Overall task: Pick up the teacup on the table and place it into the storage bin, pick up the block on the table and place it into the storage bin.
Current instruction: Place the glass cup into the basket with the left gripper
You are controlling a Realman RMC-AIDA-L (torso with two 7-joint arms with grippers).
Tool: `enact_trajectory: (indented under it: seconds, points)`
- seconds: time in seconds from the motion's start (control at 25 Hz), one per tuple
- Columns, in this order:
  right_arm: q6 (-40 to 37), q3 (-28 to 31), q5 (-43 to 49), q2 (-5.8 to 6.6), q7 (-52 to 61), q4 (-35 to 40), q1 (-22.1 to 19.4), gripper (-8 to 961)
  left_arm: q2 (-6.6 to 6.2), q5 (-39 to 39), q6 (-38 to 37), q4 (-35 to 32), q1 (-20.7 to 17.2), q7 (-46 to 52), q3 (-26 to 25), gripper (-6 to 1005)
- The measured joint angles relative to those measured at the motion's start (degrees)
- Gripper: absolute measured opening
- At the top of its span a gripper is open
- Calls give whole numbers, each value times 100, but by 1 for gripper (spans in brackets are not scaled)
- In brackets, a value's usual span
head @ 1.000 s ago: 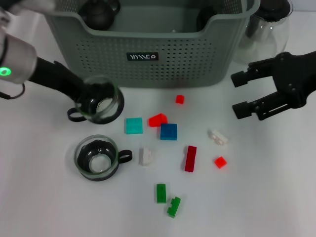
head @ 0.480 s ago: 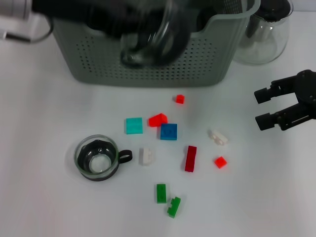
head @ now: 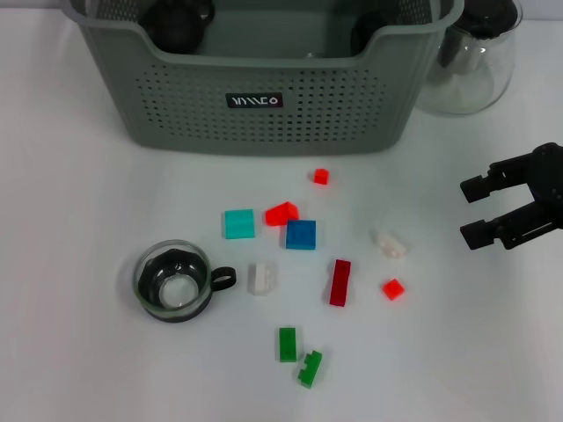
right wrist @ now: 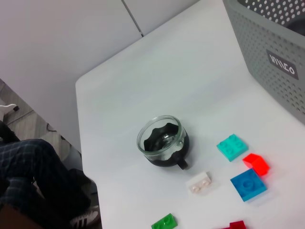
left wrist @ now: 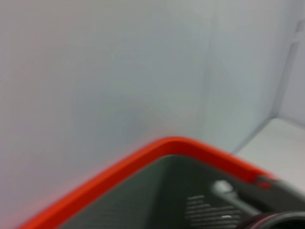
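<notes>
A clear glass teacup [head: 172, 281] with a dark base and a black handle stands on the white table at the left front; the right wrist view shows this teacup [right wrist: 162, 140] too. Several blocks lie to its right: cyan [head: 237, 223], red [head: 281, 212], blue [head: 300, 235], white [head: 261, 278], dark red [head: 339, 282] and green [head: 288, 344]. The grey-green storage bin [head: 264, 101] stands at the back, with dark round things inside it. My right gripper [head: 476, 211] hovers open and empty at the right edge, apart from the blocks. My left gripper is out of view.
A clear glass teapot [head: 475, 57] stands to the right of the bin. Small red blocks [head: 320, 177] [head: 392, 288] and a second white block [head: 388, 244] lie in front of the bin, to the left of my right gripper. In the right wrist view the table's edge [right wrist: 83, 143] runs beyond the teacup.
My left arm carried a second teacup from the table up over the bin and has left the head view. My right gripper has drawn back to the right.
</notes>
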State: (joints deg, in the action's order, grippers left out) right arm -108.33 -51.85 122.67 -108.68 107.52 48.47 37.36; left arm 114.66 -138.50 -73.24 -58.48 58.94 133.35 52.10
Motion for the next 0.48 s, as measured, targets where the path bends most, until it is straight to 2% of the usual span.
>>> enact_trajectory:
  seconds: [0.12,0.24,0.48]
  points:
    - [17,4,4,-6,1,-2,-11,930,34,-668,827,663,388,105,57,49]
    - [25,9,4,-6,26,-7,-13,930,126,-1229,1566,1293,675,189,96,50]
    - [47,8,12,-22,52,-42,-4,931,387,-2063,2479,1819,831,588,361,51]
